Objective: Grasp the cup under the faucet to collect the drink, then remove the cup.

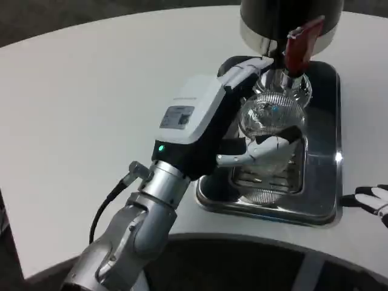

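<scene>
White table: left hand open beside clear cup under faucet.

The left hand reaches over the near-left corner of the shiny rectangular metal drip tray, its fingers half open beside the clear ribbed plastic cup that stands on that tray. Just behind and above the hand rises the black-and-silver drink dispenser, its red-handled faucet directly over the cup. The right hand is held above the white table, well to the right of the left hand, just beside the tray's right edge.

The cup beside the left hand is clear glossy plastic; the tray beneath is shiny polished metal.
</scene>
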### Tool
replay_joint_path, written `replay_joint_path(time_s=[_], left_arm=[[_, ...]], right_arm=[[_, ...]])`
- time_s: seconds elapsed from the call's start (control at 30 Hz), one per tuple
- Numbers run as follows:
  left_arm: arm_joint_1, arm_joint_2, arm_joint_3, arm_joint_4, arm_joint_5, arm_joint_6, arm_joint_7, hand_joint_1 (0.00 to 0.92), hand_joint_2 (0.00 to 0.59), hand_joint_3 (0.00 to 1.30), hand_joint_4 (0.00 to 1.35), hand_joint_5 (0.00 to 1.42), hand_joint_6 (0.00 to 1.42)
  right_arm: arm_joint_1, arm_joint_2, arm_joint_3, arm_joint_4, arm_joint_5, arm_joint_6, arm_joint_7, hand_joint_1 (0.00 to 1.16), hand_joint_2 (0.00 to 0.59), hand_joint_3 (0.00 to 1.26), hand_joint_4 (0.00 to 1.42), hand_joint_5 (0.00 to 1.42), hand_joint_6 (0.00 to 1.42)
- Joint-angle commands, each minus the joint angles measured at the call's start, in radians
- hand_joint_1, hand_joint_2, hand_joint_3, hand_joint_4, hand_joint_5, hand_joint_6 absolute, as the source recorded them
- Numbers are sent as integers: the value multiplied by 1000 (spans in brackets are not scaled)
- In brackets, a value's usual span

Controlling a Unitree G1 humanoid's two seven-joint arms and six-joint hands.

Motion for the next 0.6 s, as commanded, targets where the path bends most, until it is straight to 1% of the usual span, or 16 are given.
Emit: replay_joint_path(time_s=[0.03,0.23,0.4,0.53,0.6], left_arm=[[44,34,28,-52,-25,-18,-9,318,157,204,167,482,845],[102,56,65,-154,-62,-25,-30,308,152,201,164,473,821],[167,71,112,-291,-104,-27,-58,299,147,201,164,458,796],[208,72,159,-411,-153,-24,-93,230,128,229,194,448,784],[221,69,185,-480,-194,-19,-124,178,128,249,233,446,753]], right_arm=[[0,-2,8,-2,-3,6,8,527,431,175,96,69,63],[-2,-3,14,-4,-5,10,8,527,431,175,102,72,63],[-13,-8,16,-7,-3,21,8,527,431,175,105,72,63],[-24,-9,20,-9,-1,32,8,527,431,175,105,72,63],[-28,-9,23,-11,-1,37,7,527,431,175,105,72,63]])
